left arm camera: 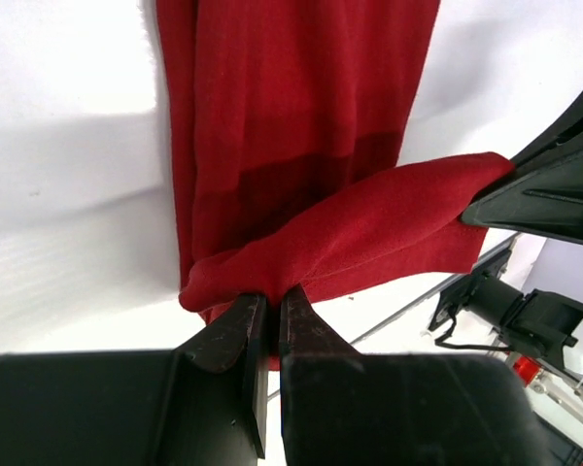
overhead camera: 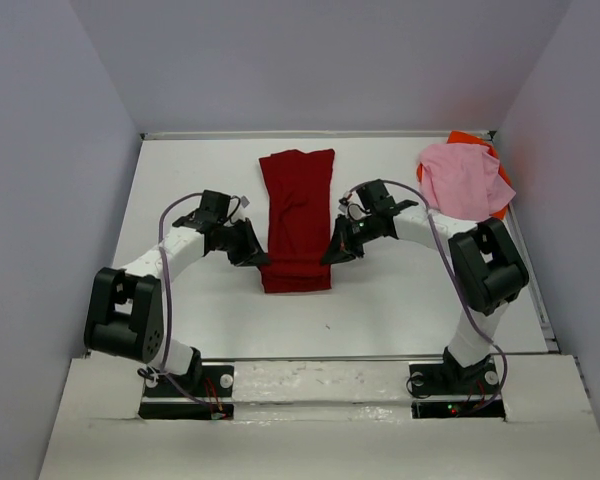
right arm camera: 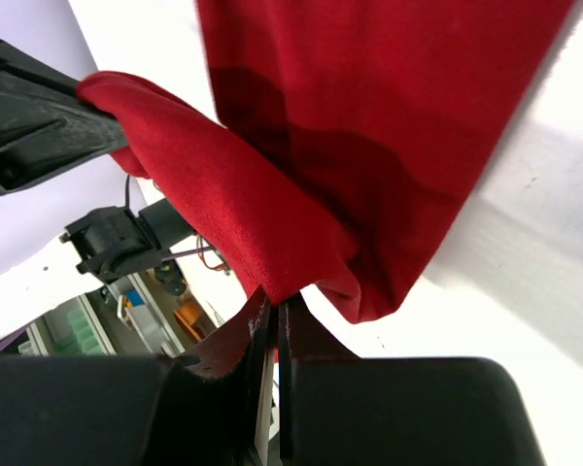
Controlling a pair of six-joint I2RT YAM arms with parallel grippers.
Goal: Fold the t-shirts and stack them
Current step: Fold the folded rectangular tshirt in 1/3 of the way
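A: Where does the dark red t-shirt (overhead camera: 297, 215) lie?
B: Mid-way across the table (overhead camera: 200, 300), a narrow strip running 12 to 6 o'clock with straight side edges
A: And the tools?
B: The left gripper (overhead camera: 252, 250) at its 8 o'clock corner and the right gripper (overhead camera: 336, 250) at 4, each pinching the near hem, which hangs raised between them
A: Room around it?
B: White surface at 9 and 6 o'clock; the light pink t-shirt (overhead camera: 460, 180) lies on the bright orange t-shirt (overhead camera: 498, 165) in the 2 o'clock corner

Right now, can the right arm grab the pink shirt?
Probably not yet: the right tool is shut on the dark red shirt. The pink shirt lies just beside that arm with nothing between, so after letting go it likely could.
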